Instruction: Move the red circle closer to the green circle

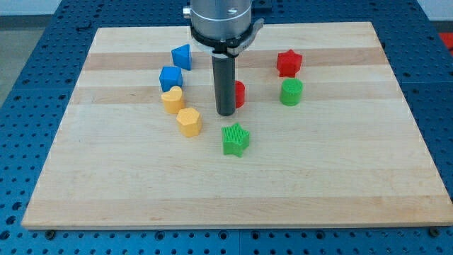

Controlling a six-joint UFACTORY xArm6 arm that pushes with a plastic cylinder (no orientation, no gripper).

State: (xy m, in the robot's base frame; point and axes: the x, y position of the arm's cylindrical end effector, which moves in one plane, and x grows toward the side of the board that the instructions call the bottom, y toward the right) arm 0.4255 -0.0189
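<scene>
- The board is a pale wooden top that fills most of the view, lying on a blue perforated table.
- The arm comes down from the view's top, a grey metal housing ending in a straight dark rod.
- There is no claw on it to open or close and it holds nothing; my tip stands on the board and hides the left part of the red circle, so it seems to touch that block's left side.
- The red circle sits near the board's middle, only its right edge showing past the rod.
- The green circle lies to the view's right of the red circle, near but clearly apart from it.
- The red star sits just above the green circle.
- The green star lies below my tip, toward the view's bottom.
- Left of the rod stand four blocks in a loose column: a blue block uppermost, a blue cube under it, a yellow heart touching that cube, and a yellow hexagon lowest.
</scene>
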